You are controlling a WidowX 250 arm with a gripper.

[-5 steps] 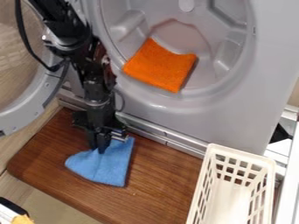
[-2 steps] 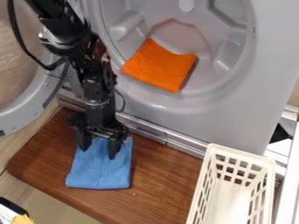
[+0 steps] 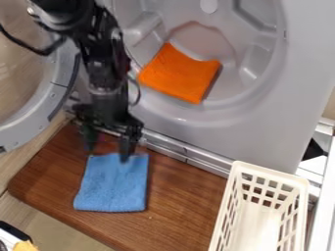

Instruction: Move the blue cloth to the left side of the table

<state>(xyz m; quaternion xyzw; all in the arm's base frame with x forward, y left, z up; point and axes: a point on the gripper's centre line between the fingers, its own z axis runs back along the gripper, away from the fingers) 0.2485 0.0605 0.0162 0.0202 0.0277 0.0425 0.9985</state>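
Note:
The gripper (image 3: 107,147) hangs open over the left part of the brown wooden table (image 3: 177,208), its two fingers apart with nothing held between them. Just below it, the blue cloth (image 3: 112,186) lies spread in a rough square on the left half of the wood. One fingertip is at the cloth's upper edge in the picture; whether it touches the cloth I cannot tell.
An orange cloth (image 3: 180,73) lies in the open drum of the grey machine behind the table. A white slotted basket (image 3: 262,220) stands at the right. A round door frame (image 3: 56,93) is at the left, beside the arm.
The gripper has opened, let go of the blue cloth and risen away from it. The cloth, bunched at its top before, now lies spread and flatter.

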